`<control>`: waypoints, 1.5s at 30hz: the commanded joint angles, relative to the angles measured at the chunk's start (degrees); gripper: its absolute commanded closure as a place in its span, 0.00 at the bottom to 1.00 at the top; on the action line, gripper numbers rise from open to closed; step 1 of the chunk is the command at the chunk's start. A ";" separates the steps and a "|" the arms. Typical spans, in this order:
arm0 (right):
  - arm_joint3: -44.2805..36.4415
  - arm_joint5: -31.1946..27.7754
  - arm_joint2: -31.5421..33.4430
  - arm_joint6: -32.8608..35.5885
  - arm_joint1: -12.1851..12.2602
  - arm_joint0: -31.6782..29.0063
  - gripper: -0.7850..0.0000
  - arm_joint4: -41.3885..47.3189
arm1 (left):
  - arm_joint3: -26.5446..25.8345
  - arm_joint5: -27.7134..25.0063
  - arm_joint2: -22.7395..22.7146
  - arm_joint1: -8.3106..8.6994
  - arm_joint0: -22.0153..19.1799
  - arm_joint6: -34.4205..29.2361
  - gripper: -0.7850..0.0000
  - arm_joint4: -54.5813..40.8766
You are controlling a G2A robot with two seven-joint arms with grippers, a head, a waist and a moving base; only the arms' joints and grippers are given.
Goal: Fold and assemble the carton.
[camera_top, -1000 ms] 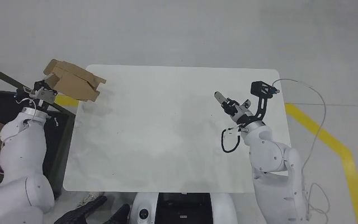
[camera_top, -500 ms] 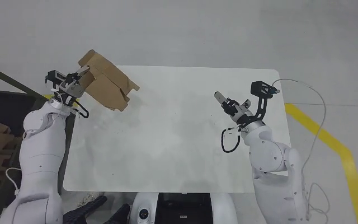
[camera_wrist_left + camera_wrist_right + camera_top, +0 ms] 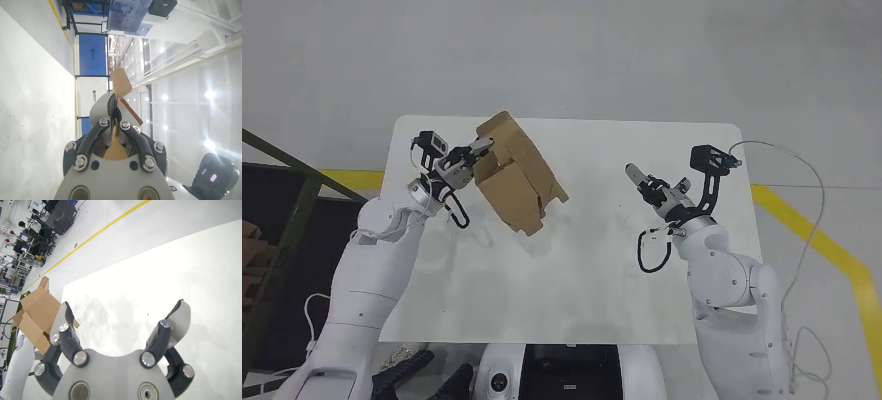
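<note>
Starting at the left, my left gripper (image 3: 480, 150) sits over the far left part of the white table (image 3: 572, 290). It is clenched on the carton (image 3: 514, 178), and in the left wrist view I see the fingers (image 3: 113, 106) pressed together on a thin cardboard edge, with a rounded flap of the carton (image 3: 122, 85) standing up just past the tips.

From above, the carton extends from that grip toward the middle of the table. It is brown and only partly shaped. It hangs tilted, with its panels creased and one small flap sticking out at the corner farthest from the gripper. I cannot tell whether its lowest corner touches the tabletop or hangs just over it.

In the right wrist view the carton (image 3: 37, 315) shows its open side, with loose flaps along the top and a ragged edge lower down. It sits at the table's far corner (image 3: 79, 289) as seen from that arm.

The middle of the table lies between the two arms as bare white surface.

Further right, my right gripper (image 3: 634, 172) hovers over the right half of the table, well apart from the carton. The right wrist view shows this gripper (image 3: 122, 311) with its two ribbed fingers spread wide, released and holding nothing.

Past the table's right edge, a yellow floor line (image 3: 802, 215) runs diagonally across the grey floor.
</note>
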 commanded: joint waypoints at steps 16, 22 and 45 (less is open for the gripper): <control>0.00 0.00 0.00 -0.01 0.00 0.00 0.00 0.02 | -0.29 0.01 1.22 -0.22 -0.27 -0.39 1.00 0.60; 3.21 -4.85 0.73 -0.34 0.01 0.75 0.00 8.62 | -0.30 1.09 1.21 -0.23 0.22 0.35 1.00 1.24; 12.95 -28.02 0.48 7.97 1.78 -2.32 0.34 42.20 | 15.88 7.63 13.92 -3.90 -14.41 -19.56 1.00 -9.82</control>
